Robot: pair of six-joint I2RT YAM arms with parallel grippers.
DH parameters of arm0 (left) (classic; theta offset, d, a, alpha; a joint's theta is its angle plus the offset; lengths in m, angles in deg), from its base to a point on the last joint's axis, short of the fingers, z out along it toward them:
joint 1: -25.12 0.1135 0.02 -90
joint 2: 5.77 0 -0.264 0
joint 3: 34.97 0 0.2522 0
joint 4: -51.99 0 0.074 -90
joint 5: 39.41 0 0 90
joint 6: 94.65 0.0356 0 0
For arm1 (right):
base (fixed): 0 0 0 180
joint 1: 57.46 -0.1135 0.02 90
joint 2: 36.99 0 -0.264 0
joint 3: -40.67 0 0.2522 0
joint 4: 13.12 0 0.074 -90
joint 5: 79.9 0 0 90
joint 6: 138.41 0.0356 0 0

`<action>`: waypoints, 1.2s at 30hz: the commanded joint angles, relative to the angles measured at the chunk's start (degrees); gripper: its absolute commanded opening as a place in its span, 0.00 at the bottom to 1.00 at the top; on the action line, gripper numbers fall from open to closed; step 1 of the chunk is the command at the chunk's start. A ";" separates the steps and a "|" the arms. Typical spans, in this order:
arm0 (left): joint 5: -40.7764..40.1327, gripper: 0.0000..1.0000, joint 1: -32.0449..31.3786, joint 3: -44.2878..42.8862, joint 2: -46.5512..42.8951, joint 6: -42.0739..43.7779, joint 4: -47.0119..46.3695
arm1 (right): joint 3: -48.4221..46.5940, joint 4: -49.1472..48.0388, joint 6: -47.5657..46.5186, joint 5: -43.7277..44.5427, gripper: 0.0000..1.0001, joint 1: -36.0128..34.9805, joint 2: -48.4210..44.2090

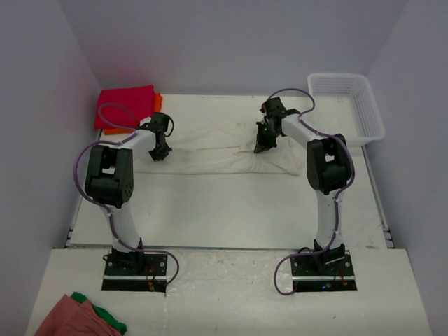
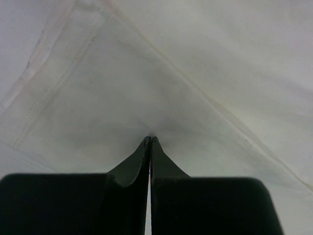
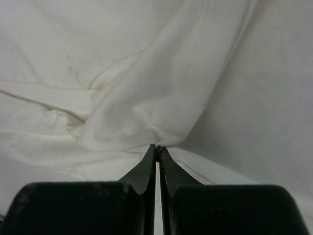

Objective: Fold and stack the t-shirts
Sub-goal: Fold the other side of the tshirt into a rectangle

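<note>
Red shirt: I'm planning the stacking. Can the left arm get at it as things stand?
Probably, but not yet. The left gripper is shut on the white shirt and must let go first. The red shirt lies just beyond it in the far left corner, nothing between.

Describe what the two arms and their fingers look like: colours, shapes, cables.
Both the left arm and the right arm have white tubular links with bulky black joint housings. A thin purple cable loops loosely along each arm, down to a black base plate. The fingers are dark, near-black wedges, broad at the back and tapering to thin tips. The right pair looks the same.
</note>
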State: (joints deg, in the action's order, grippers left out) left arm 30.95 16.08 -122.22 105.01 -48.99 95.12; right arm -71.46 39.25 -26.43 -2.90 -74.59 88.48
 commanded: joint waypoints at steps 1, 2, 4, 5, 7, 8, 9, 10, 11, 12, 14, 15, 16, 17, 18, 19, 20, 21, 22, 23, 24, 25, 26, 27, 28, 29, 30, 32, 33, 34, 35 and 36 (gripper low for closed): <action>0.13 0.00 -0.19 0.19 -1.98 0.74 -1.50 | -1.74 -0.82 -1.06 0.60 0.00 -0.72 -1.72; 0.13 0.00 -0.28 0.19 -1.97 0.74 -1.42 | -1.74 -1.25 -1.23 0.78 0.00 -0.80 -2.24; 0.04 0.00 -0.28 0.37 -1.80 0.66 -1.59 | -3.31 -1.26 -2.37 0.86 0.00 -1.33 -2.42; 0.04 0.00 -0.28 0.37 -1.71 0.66 -1.68 | -4.54 -1.60 -2.90 1.56 0.00 -1.59 -2.16; -0.31 0.00 -0.28 0.72 -1.97 0.48 -1.77 | -12.95 -1.87 -7.09 0.43 0.00 -2.82 -1.20; -0.23 0.00 -0.28 1.33 -2.06 0.39 -2.64 | -17.43 -1.87 -8.52 -0.01 0.00 -3.17 -0.50; 0.04 0.00 -0.28 1.68 -2.24 0.39 -3.08 | -21.65 -2.31 -9.40 -1.32 0.33 -3.35 0.21; 0.21 0.00 -0.28 1.69 -2.15 0.22 -3.09 | -26.74 -5.70 -8.89 -2.03 0.53 -3.53 -0.31; 0.56 0.00 -0.28 1.77 -2.15 0.22 -3.17 | -27.31 -7.74 -8.79 -4.30 0.72 -3.36 -1.10; 1.26 0.00 -0.28 1.78 -2.32 0.48 -3.17 | -27.49 -9.15 -9.49 -9.37 0.85 -3.27 -2.24; 1.09 0.00 -0.37 2.56 -3.20 0.30 -3.52 | -29.50 -6.90 -11.07 -7.76 0.93 -4.23 -2.34; 1.09 0.00 -0.37 2.65 -3.38 0.22 -3.52 | -30.04 -5.58 -11.25 -6.27 0.95 -4.67 -2.60; 1.09 0.00 -0.37 2.57 -3.73 0.22 -3.52 | -29.00 -3.48 -11.17 -4.86 0.99 -4.93 -4.60; 1.09 0.00 -0.45 2.57 -4.25 0.30 -3.52 | -25.94 -4.59 -10.99 -2.24 0.99 -5.20 -7.14; 1.09 0.00 -0.54 2.57 -4.69 0.30 -3.44 | -14.86 -7.12 -11.16 0.14 0.99 -6.07 -10.74; 1.01 0.00 -0.54 2.91 -5.13 0.13 -3.44 | -9.62 -11.67 -10.64 4.25 0.99 -6.34 -18.17; 1.01 0.00 -0.89 2.92 -6.09 0.21 -3.52 | -2.08 -11.98 -9.60 5.42 0.99 -6.34 -21.11; 1.18 0.00 -1.07 2.83 -6.45 0.56 -3.61 | 1.48 -11.72 -8.37 6.83 0.99 -6.17 -23.67; 1.53 0.00 -1.68 2.39 -6.80 1.09 -3.61 | 4.99 -11.98 -6.70 8.41 0.99 -6.08 -28.74; 1.97 0.00 -2.03 2.13 -7.50 1.79 -3.61 | 8.25 -11.72 -5.29 9.29 0.92 -5.99 -30.62; 2.15 0.00 -2.38 1.87 -8.03 3.02 -3.26 | 13.59 -11.02 -3.45 10.35 0.84 -5.99 -33.51; 2.24 0.00 -2.74 1.95 -9.43 3.12 -3.17 | 16.08 -10.40 -3.17 9.92 0.41 -5.99 -34.32; 2.85 0.00 -2.83 2.13 -10.31 3.81 -3.17 | 19.32 -8.92 -2.82 10.61 0.01 -6.25 -34.76; 3.11 0.00 -2.91 2.21 -11.28 4.17 -3.09 | 21.27 -6.82 -0.99 12.80 0.00 -6.52 -35.20; 3.11 0.00 -3.18 2.48 -13.90 4.43 -3.00 | 23.38 -6.71 -0.97 14.04 0.00 -6.69 -36.16; 2.68 0.00 -3.35 2.65 -15.41 5.22 -3.35 | 26.88 -6.53 -0.97 13.87 0.00 -7.13 -36.35; 2.15 0.00 -3.79 3.18 -16.81 5.83 -4.65 | 28.65 -7.31 -0.28 14.31 0.00 -7.39 -36.70; 4.41 0.00 -3.80 3.01 -19.81 9.16 -6.50 | 31.99 -7.32 -0.36 14.40 0.00 -8.01 -37.57; 6.43 0.00 -3.79 1.79 -20.16 10.31 -7.82 | 32.71 -6.89 0.95 15.53 0.00 -8.01 -37.75; 9.24 0.00 -3.88 1.17 -20.25 11.72 -8.96 | 32.97 -6.27 1.57 16.76 0.00 -8.10 -37.84; 18.14 0.00 -3.88 0.72 -20.08 14.08 -10.63 | 32.45 -5.40 1.66 18.69 0.00 -8.10 -37.41; 23.63 0.00 -4.06 -0.15 -19.73 14.71 -13.43 | 31.75 -3.56 1.93 19.66 0.00 -8.01 -37.06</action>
State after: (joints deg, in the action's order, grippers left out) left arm 39.84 12.52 -119.86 85.53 -40.60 89.43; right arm -37.91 34.35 -26.89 11.16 -82.44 52.40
